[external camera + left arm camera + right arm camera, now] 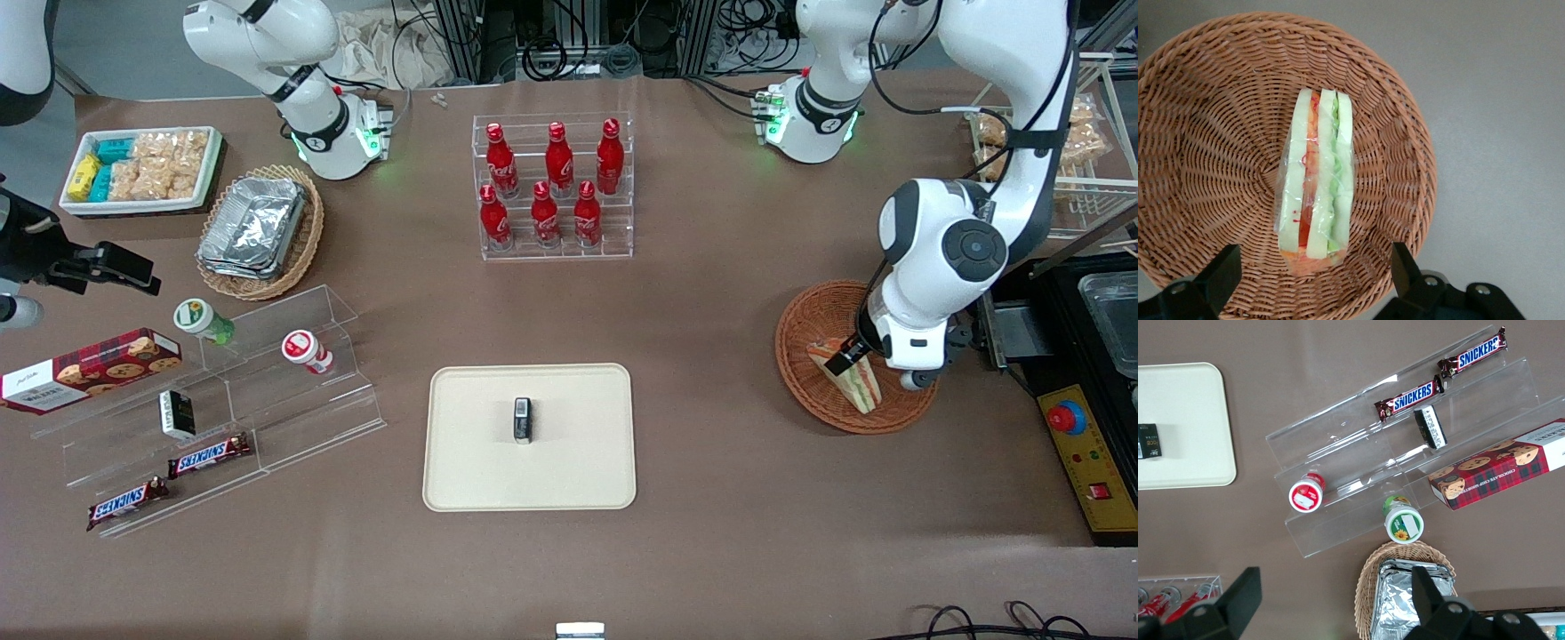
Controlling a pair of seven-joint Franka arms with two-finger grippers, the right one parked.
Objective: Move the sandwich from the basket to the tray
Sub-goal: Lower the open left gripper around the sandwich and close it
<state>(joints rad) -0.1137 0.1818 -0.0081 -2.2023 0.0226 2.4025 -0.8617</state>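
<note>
The gripper (1313,270) is hanging over the wicker basket (1198,133) with fingers (1218,277) spread wide either side of the wrapped sandwich (1317,177) that's lying in it. I'm thinking that slick wrap could slide out once they're squeezing, or a fingertip's snagging the weave

Basket (1211,120): woven wicker, reddish-brown, ribbed and rough.
Sandwich (1317,180): clear glossy wrap over pale, soft-looking bread.
Tray (471,480): cream plastic — smooth, matt.
Gripper (1313,277): over the basket, fingers spread; fingers (1218,273) black and matt (plastic, by the look).
Table (711,498): brown, matt — even.
</note>
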